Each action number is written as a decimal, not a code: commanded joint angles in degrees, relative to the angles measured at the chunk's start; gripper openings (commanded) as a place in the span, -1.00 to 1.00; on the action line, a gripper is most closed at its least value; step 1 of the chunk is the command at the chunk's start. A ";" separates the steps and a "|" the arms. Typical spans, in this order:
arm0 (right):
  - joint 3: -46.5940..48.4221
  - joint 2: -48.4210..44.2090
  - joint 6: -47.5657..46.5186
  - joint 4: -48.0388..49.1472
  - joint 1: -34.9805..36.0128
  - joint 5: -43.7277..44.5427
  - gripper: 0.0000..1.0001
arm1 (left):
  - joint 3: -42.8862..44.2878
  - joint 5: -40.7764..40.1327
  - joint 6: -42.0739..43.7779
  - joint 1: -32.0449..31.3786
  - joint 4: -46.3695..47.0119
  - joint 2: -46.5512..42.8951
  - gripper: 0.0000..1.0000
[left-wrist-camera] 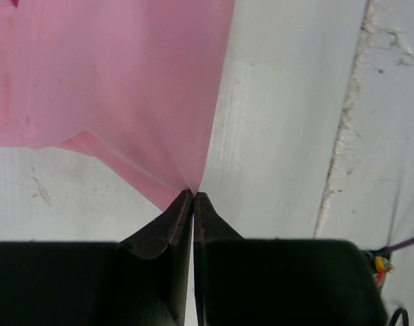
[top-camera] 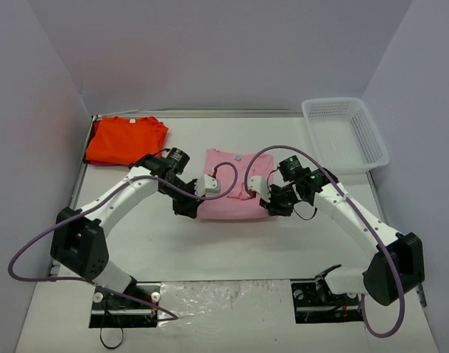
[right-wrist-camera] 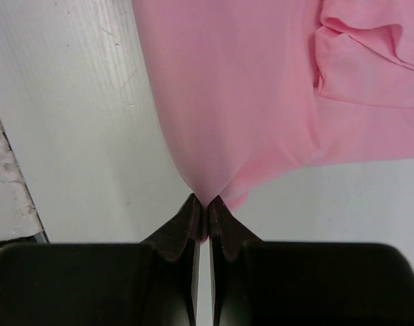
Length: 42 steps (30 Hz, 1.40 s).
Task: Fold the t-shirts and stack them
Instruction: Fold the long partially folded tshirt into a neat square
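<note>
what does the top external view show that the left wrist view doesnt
Only the top external view shows the orange t-shirt at the far left, the white basket at the far right, and the right tool at the right edge of the pink t-shirt.

Only the left wrist view shows, close up, the left tool shut on a corner of the pink cloth, which is drawn to a point between the fingers.

Both show the pink t-shirt, the left tool and the white table.
</note>
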 commanded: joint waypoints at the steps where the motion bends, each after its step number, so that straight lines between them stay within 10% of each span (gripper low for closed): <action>1: 2.51 -1.72 -0.63 -8.76 -0.72 -2.77 -1.00 | 2.39 3.74 4.27 -1.02 -10.17 -5.38 -0.95; 42: 31.42 24.29 -4.94 -3.06 -8.81 -3.30 -1.00 | 16.63 -14.81 -2.58 3.90 9.33 5.68 -0.95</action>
